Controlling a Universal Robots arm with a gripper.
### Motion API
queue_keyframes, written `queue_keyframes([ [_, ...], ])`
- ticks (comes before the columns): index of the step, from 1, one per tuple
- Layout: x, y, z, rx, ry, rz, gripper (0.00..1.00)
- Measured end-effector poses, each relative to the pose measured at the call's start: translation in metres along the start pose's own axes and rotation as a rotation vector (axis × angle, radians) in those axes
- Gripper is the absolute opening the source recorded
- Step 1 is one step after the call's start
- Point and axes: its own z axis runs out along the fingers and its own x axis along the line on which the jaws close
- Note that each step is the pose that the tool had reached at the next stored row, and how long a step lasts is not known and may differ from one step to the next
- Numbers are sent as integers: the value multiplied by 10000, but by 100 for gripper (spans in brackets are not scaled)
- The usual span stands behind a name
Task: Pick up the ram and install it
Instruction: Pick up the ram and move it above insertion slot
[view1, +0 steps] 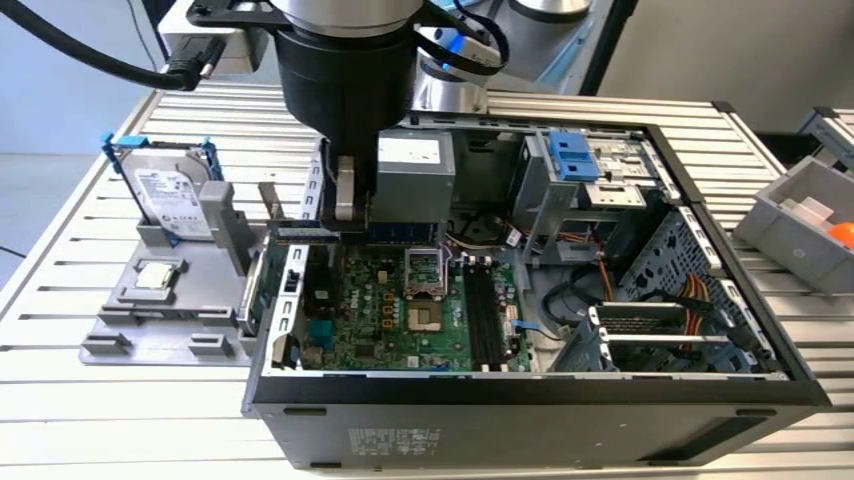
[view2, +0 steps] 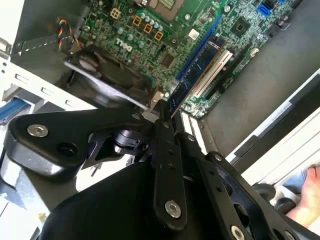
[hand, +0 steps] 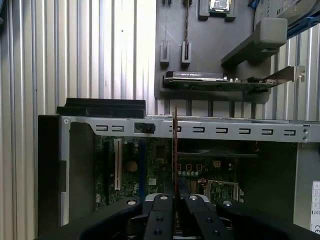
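Ram (view2: 200, 67): dark-blue stick with small chips, centre to upper right of the second wrist view, above the motherboard (view2: 150, 35) inside the open computer case (view1: 534, 410).
Gripper (view2: 163, 114): clenched on the ram, one finger on each flat face; at the upper left of the case in the exterior view (view1: 344, 215).
Long axis: diagonal in the second wrist view, from the gripper at frame centre up toward the upper right; edge-on in the first wrist view, a thin vertical line (hand: 174, 150) at frame centre.
Pointing: far end up-frame in the first wrist view, crossing the case's slotted rail (hand: 225, 131), aimed at the grey tray (hand: 210, 45) beyond.
Pose: on edge, not flat.
Beside the ram: white slot (view2: 214, 74) on the motherboard, running parallel, just to the lower right.
Contact with the board below: none.
Tray contents: hard drive in a blue bracket (view1: 167, 195), upright, at the exterior view's left; green card with a metal bracket (hand: 220, 82) at the tray's edge beside the case.
Lower right corner of the second wrist view: a person's hand (view2: 311, 197).
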Motion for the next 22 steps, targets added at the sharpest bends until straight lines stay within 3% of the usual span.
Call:
queue_keyframes([
  [22, -2, -524, -12, 1, -2, 0, 0],
])
